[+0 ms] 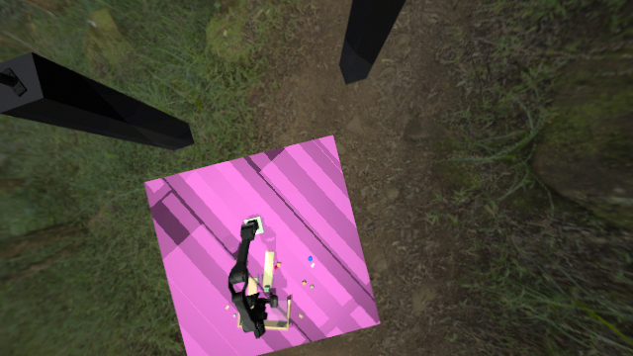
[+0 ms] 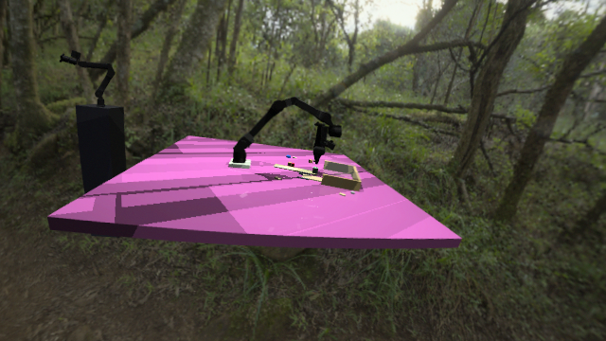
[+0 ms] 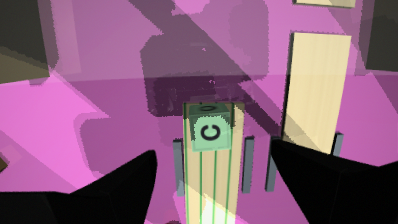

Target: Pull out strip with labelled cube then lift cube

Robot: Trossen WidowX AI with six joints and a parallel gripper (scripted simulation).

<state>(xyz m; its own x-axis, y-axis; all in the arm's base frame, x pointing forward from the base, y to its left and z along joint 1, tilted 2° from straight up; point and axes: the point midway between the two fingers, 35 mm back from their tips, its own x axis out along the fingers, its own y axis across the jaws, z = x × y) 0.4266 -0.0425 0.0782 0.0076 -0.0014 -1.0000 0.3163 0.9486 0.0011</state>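
Note:
The labelled cube [image 1: 267,288] [image 2: 314,170] [image 3: 211,132] is green with a black C on its top. It sits on the far end of a pale strip with green lines [image 1: 268,269] [image 2: 294,168] [image 3: 192,190], which lies outside the walled frame. A plain pale strip [image 1: 252,286] [image 3: 315,90] lies to the right in the wrist view, with a gap between it and another pale piece [image 3: 325,2] beyond. My gripper [image 2: 317,162] [image 3: 214,152] is open and empty, pointing down above the cube, one finger to each side. The strip's near end is out of the wrist view.
Low grey rails [image 3: 178,167] [image 3: 247,165] flank the lined strip. A walled pale frame [image 1: 277,325] [image 2: 341,183] stands beyond the cube. A blue object [image 1: 310,258] [image 2: 288,156], a red object [image 2: 293,164] and several small pieces lie around on the pink table [image 1: 208,198].

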